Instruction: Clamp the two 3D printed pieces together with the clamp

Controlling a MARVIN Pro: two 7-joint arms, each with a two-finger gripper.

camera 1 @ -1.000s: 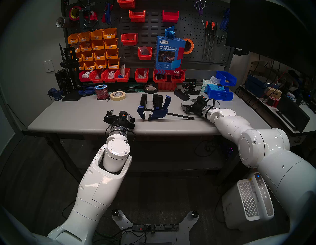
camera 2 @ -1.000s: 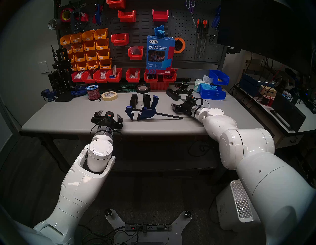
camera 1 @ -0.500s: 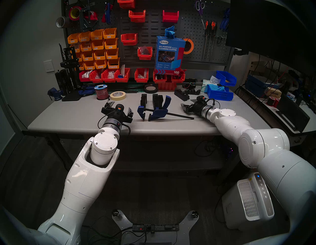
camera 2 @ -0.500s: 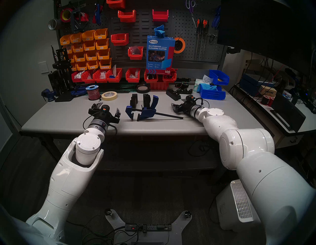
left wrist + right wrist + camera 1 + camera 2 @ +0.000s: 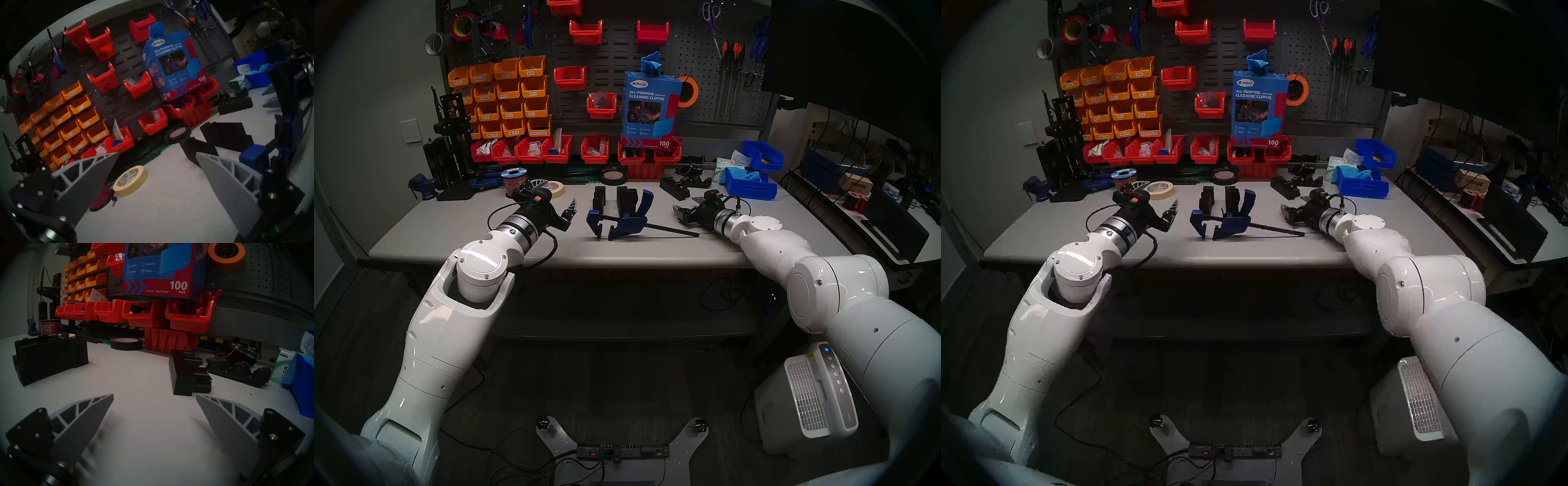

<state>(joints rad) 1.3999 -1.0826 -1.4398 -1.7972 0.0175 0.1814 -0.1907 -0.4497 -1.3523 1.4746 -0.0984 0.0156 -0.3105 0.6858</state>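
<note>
The two 3D printed pieces point(image 5: 599, 200) point(image 5: 626, 200) stand upright, a small gap apart, at the table's middle back; they also show in the other head view point(image 5: 1206, 200) point(image 5: 1232, 198). The blue clamp point(image 5: 626, 224) lies just in front of them, its black bar point(image 5: 673, 230) pointing right. My left gripper point(image 5: 555, 195) is open and empty, left of the pieces, hovering over the table. My right gripper point(image 5: 685, 207) is open and empty, behind the clamp's bar end. The left wrist view shows a piece point(image 5: 226, 134) and a blue clamp jaw point(image 5: 253, 156) at the right. The right wrist view shows a piece point(image 5: 49, 358) at the left.
Masking tape point(image 5: 551, 188) and a wire spool point(image 5: 514, 183) sit behind my left gripper. Black tape point(image 5: 612, 176), larger black angular blocks point(image 5: 678, 188) and blue bins point(image 5: 750, 185) lie at the back right. Red bins point(image 5: 595, 149) line the pegboard.
My left arm has swung out to the left, and its gripper has risen and turned to point right at the pieces. The right arm, clamp and pieces have not moved.
</note>
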